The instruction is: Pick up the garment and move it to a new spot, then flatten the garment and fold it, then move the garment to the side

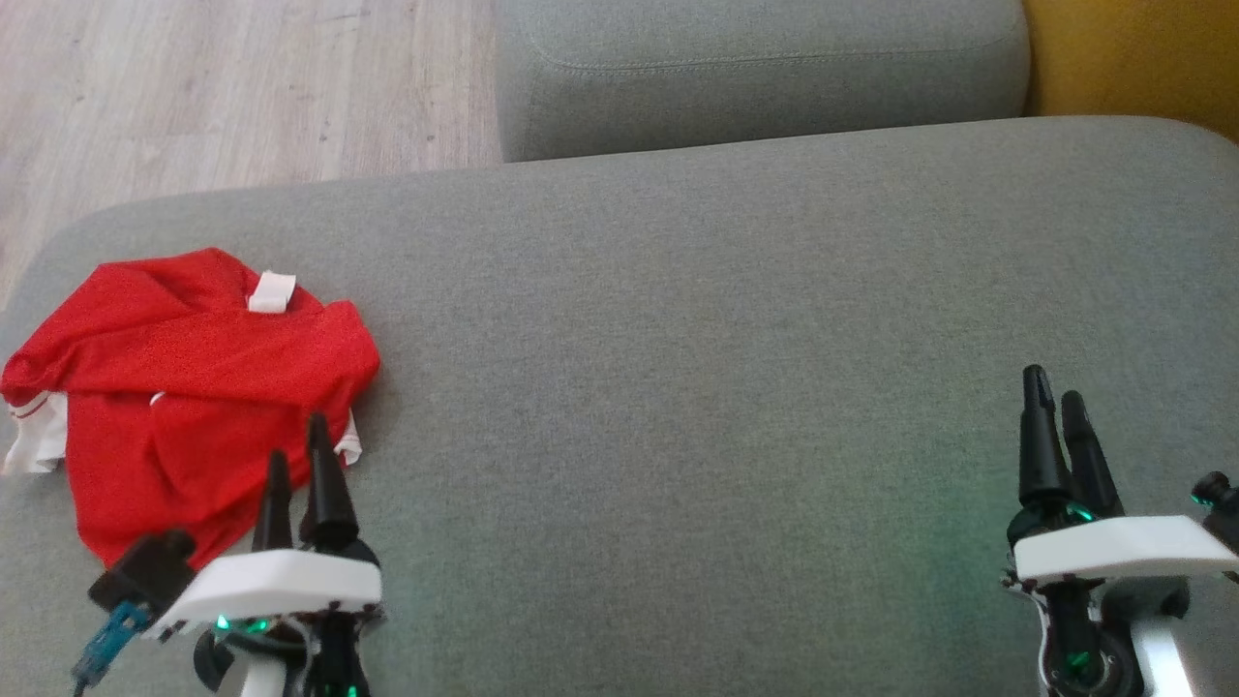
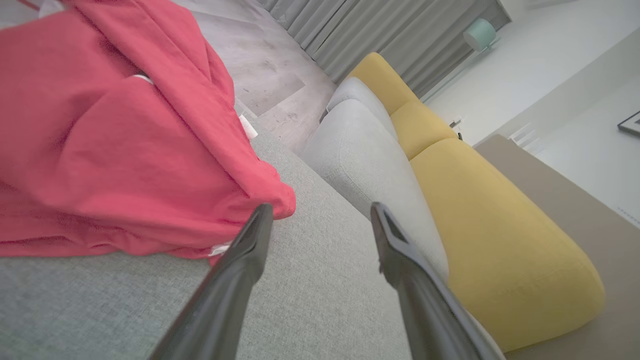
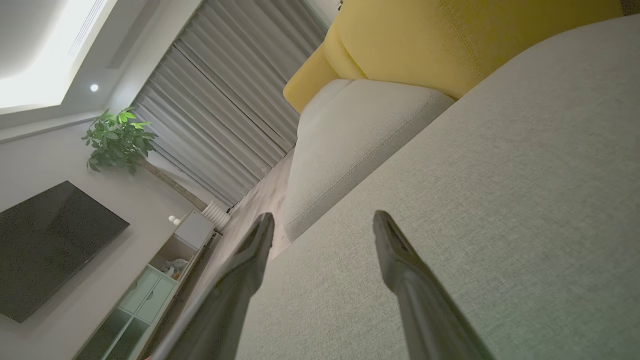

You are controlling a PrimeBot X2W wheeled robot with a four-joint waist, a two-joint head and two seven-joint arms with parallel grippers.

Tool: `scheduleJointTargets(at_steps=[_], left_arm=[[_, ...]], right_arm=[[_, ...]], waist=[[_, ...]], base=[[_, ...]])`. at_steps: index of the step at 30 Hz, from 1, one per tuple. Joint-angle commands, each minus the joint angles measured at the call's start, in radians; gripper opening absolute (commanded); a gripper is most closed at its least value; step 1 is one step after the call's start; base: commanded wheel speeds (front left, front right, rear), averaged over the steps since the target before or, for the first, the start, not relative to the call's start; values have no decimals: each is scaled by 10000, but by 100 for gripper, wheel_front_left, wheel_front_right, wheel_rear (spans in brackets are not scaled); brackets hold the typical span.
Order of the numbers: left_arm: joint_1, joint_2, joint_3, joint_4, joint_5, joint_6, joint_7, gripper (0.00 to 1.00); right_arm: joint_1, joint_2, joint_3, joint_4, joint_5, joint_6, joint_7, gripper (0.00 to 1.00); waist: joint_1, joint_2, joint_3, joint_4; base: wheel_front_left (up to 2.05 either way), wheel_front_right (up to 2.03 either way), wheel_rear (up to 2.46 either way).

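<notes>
The garment (image 1: 194,387) is a red shirt with white trim, lying crumpled at the left end of the grey sofa seat (image 1: 726,339). My left gripper (image 1: 296,434) stands open at the garment's near right edge, with nothing between its fingers. The left wrist view has the garment (image 2: 115,135) bunched up to the left, and the left gripper (image 2: 320,212) open over bare cushion beside its corner. Far off at the lower right, my right gripper (image 1: 1055,382) hovers over the seat, and the right wrist view shows the right gripper (image 3: 322,220) open and holding nothing.
A second grey cushion (image 1: 755,68) sits beyond the seat, with a yellow cushion (image 1: 1133,58) at the far right. Wooden floor (image 1: 232,87) lies past the seat's left and far edges. A wide stretch of bare seat runs between my two grippers.
</notes>
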Motion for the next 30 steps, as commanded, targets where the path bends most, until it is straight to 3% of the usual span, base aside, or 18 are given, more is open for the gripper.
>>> scheduleJointTargets(at_steps=[1, 15, 30], left_arm=[[-650, 151, -14, -432, 391, 123, -153, 100], [-998, 800, -1550, -318, 2504, 1125, -569, 100], [-1553, 1370, -3134, 239, 4213, 1838, -985, 100]], right_arm=[[-474, -64, 152, -472, -402, -3, -130, 100], [-467, -72, 521, -865, -2606, -4, -542, 100], [-426, -80, 791, -1225, -4734, -5, -955, 100]], waist=[[-1, 0, 4, -3], [-1, 0, 4, -24], [-1, 0, 28, 2]], base=[[0, 0, 0], [0, 0, 0], [0, 0, 0]])
